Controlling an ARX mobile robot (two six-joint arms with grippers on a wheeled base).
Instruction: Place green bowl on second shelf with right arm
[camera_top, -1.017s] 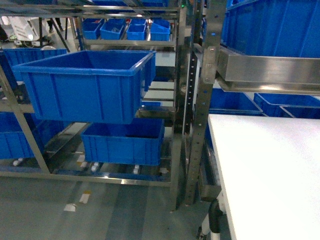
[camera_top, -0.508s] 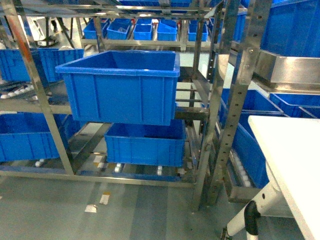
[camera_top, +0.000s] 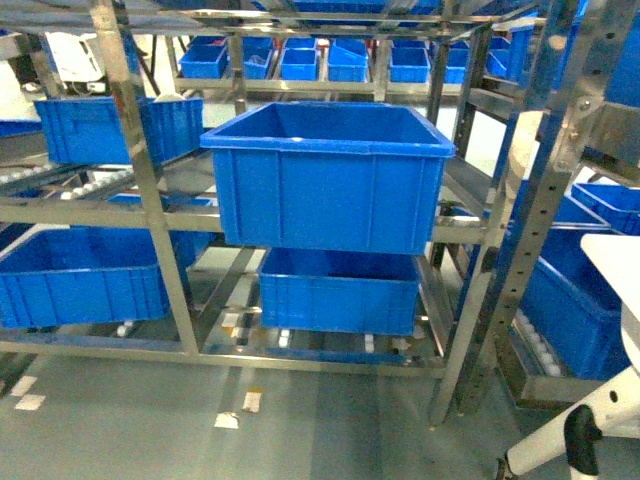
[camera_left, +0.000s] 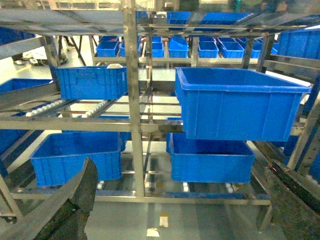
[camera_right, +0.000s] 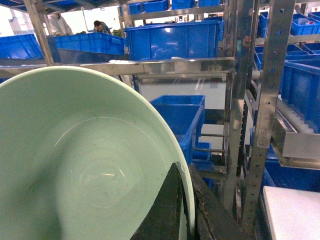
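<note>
View change: over the last second the head view has swung across the racks; the white counter (camera_top: 612, 262) that filled the right side a second ago is now only a sliver at the right edge, and the large blue bin (camera_top: 330, 180) on the steel rack (camera_top: 135, 190) has moved from the left to the middle of the view.
Meaning for the task: my reading is that the base is turning or driving to face the rack, so this is the approach, with the placing itself not yet begun.
Green bowl: the green bowl (camera_right: 85, 160) fills the left of the right wrist view, tilted with its glossy inside toward the camera; it does not show in the head view.
Right end effector: the right end effector (camera_right: 186, 210) is clamped on the bowl's rim, one dark finger (camera_right: 167, 212) lying inside the bowl and the other behind the rim, with barely a gap between them beyond the wall of the bowl.
Left end effector: the left end effector (camera_left: 180, 210) is spread wide, its two dark fingers at the lower corners of the left wrist view, holding and touching nothing.
Rack: a second blue bin (camera_top: 340, 290) sits on the level below the large one, and more bins stand to the left and behind.
Next step: probably line the right arm up with the second shelf level and find a free stretch of it; from here I cannot tell which spot is meant.
</note>
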